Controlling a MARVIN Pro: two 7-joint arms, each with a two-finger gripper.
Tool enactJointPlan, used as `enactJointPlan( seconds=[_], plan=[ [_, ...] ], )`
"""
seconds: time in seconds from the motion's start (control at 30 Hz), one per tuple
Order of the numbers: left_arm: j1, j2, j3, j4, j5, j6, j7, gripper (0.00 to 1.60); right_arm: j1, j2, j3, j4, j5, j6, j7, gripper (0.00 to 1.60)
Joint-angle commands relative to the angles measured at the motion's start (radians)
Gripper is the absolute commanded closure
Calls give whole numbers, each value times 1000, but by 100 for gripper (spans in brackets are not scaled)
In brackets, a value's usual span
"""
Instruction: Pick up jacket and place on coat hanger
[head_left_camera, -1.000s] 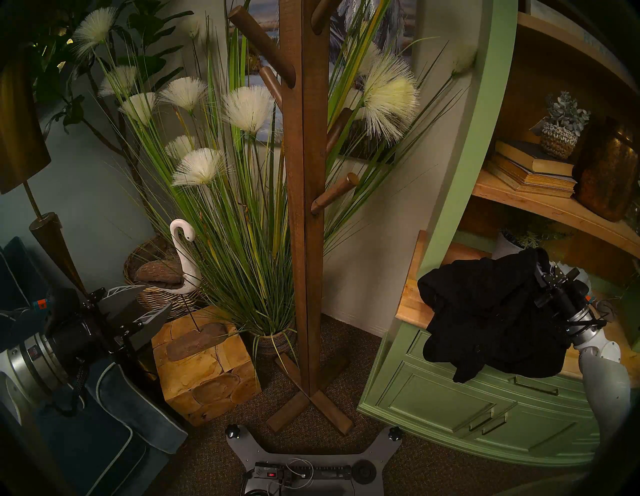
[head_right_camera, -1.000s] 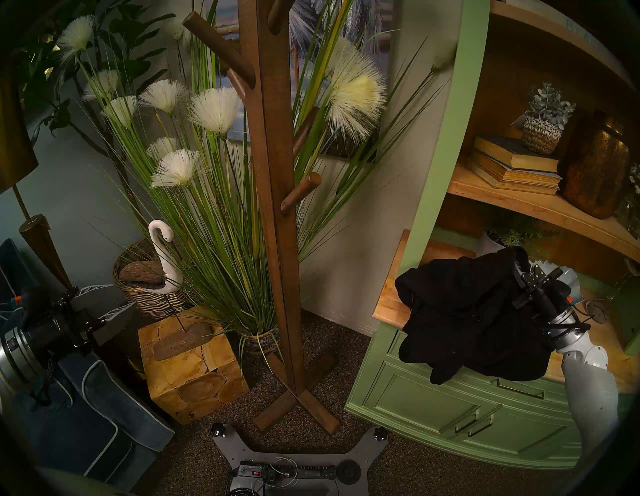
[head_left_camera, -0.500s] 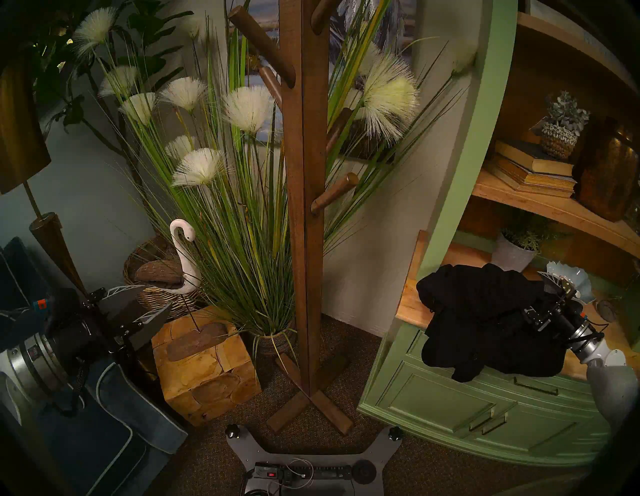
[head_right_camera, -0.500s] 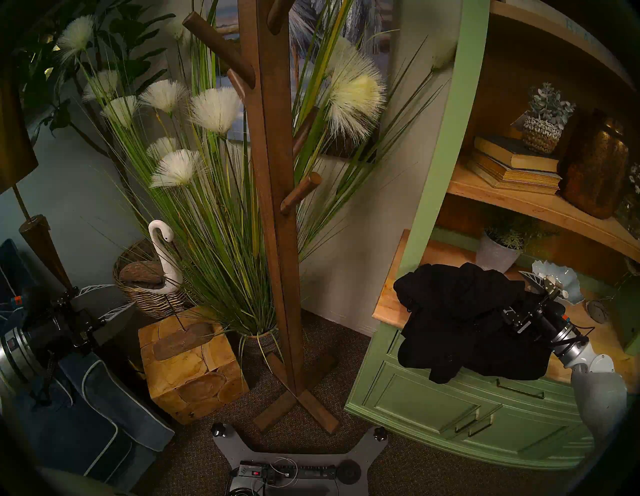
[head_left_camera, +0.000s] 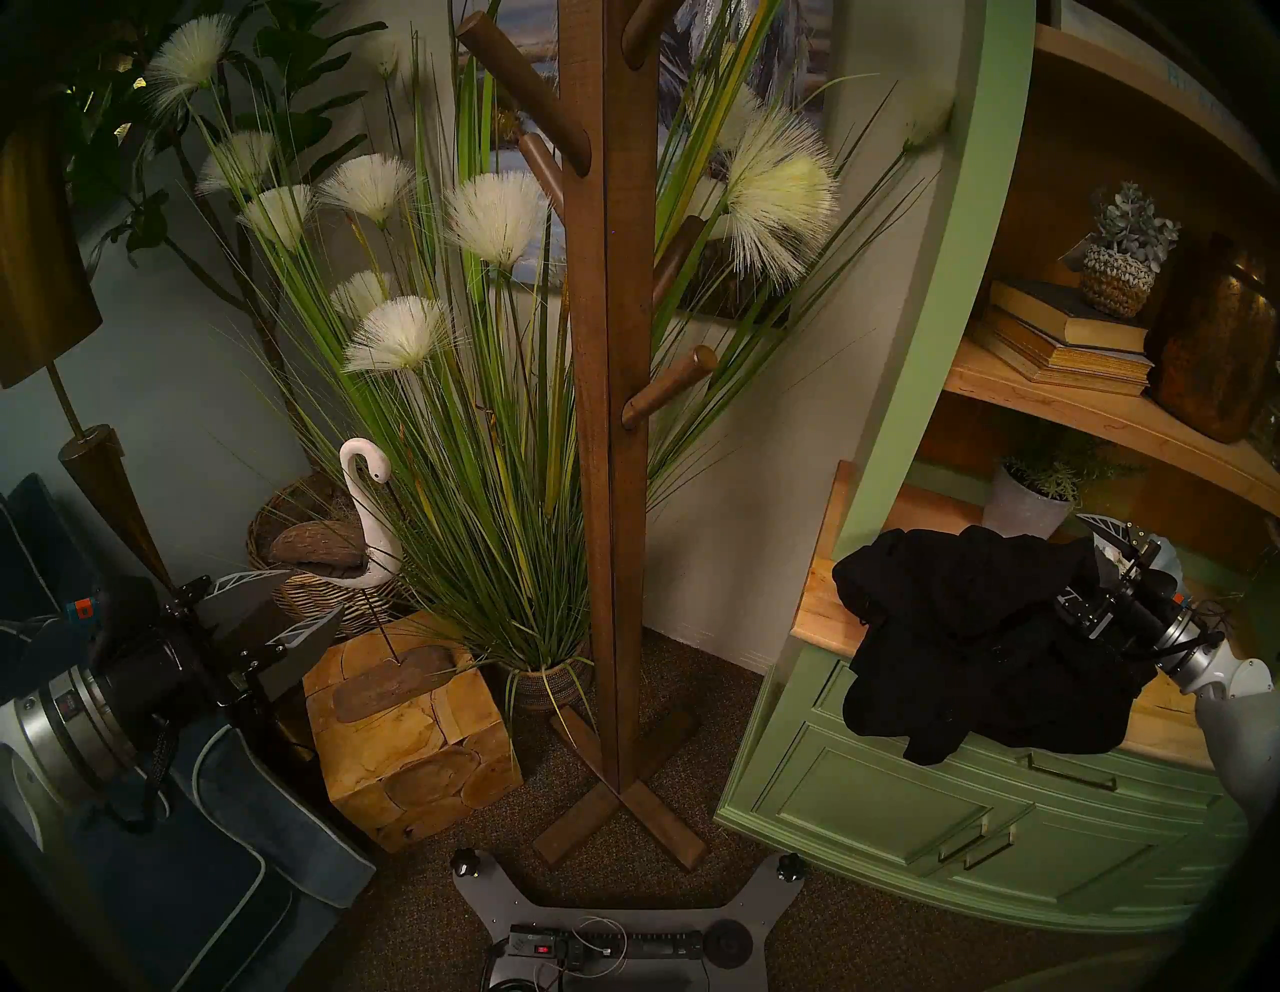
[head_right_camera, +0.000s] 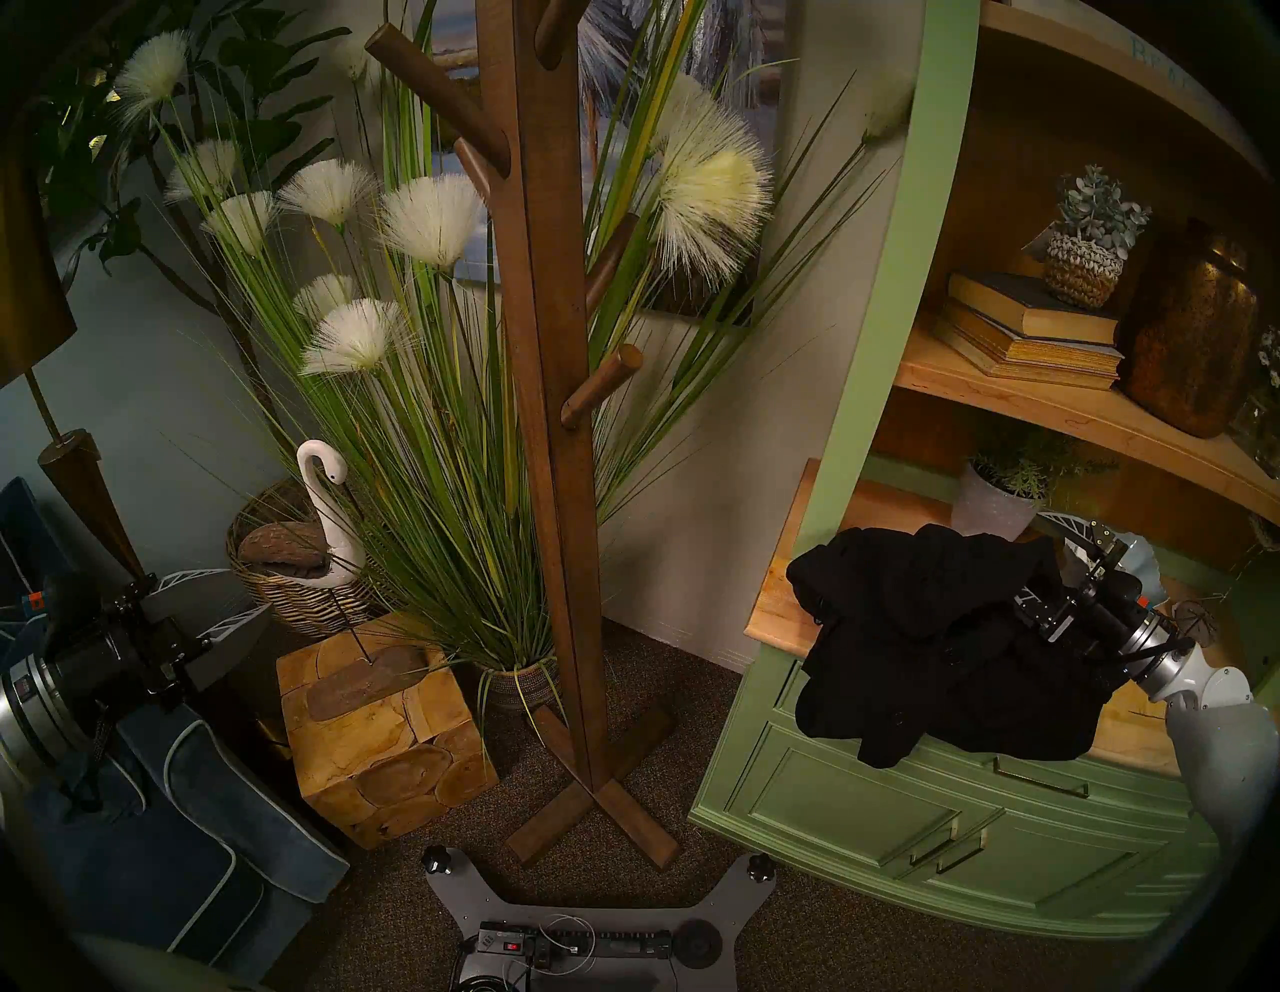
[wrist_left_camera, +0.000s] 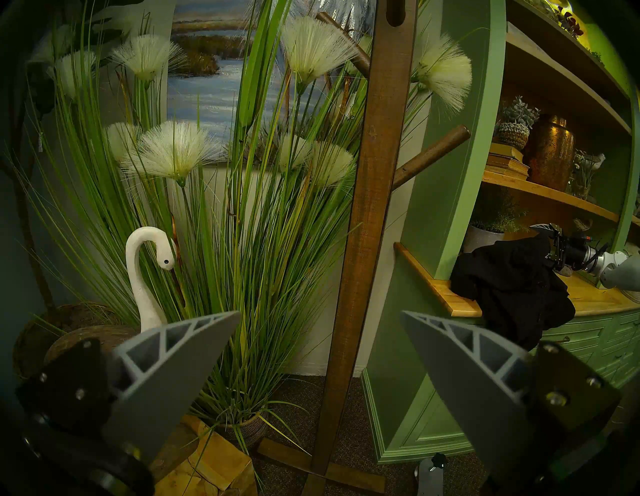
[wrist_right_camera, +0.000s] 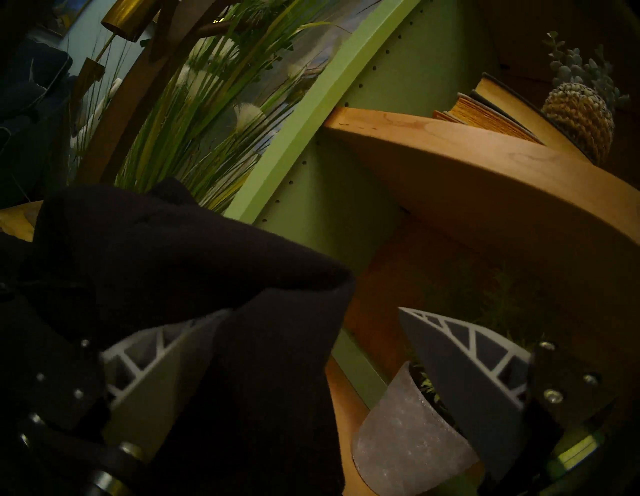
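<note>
- The jacket (head_left_camera: 970, 644) lies crumpled on the wooden surface (head_left_camera: 821, 603) of the green cabinet (head_left_camera: 900, 817), one dark fold drooping over the front edge onto the drawer fronts
- The right tool (wrist_right_camera: 311, 318) sits at the jacket's right end, level with the heap; its two fingers stand wide apart and pinch nothing, though black cloth drapes across the near finger (wrist_right_camera: 156, 360) in the right wrist view – the far finger is clear of it
- A grey plant pot (head_left_camera: 1025, 509) stands on the same surface just behind the jacket
- The coat hanger (head_left_camera: 609, 415) stands on the carpet well to the left of the cabinet, its pegs bare; tall grass with white tufts (head_left_camera: 485, 388) rises behind it
- The left tool (wrist_left_camera: 318, 322) hangs in the air at the far left, spread wide and holding nothing; it faces the coat hanger's post
</note>
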Motion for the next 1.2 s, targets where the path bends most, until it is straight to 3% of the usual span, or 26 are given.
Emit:
enactJointPlan(
  seconds=[0.0,0.17,0.47,0.73,1.17],
  plan=[
    [-4,2,1,-14,-12,0,-10,0,-114,105,20,-3,1,-5,114,0],
    [-4,2,1,-14,-12,0,-10,0,-164,130,27,21,9,-5,87,0],
    [-4,2,1,-14,-11,0,-9,0,-205,122,99,-57,84,-5,116,0],
    [-4,2,1,-14,-10,0,-9,0,-312,85,126,-114,128,-5,101,0],
    [-4,2,1,-13,-10,0,-9,0,-476,69,175,-126,165,-5,97,0]
  ],
)
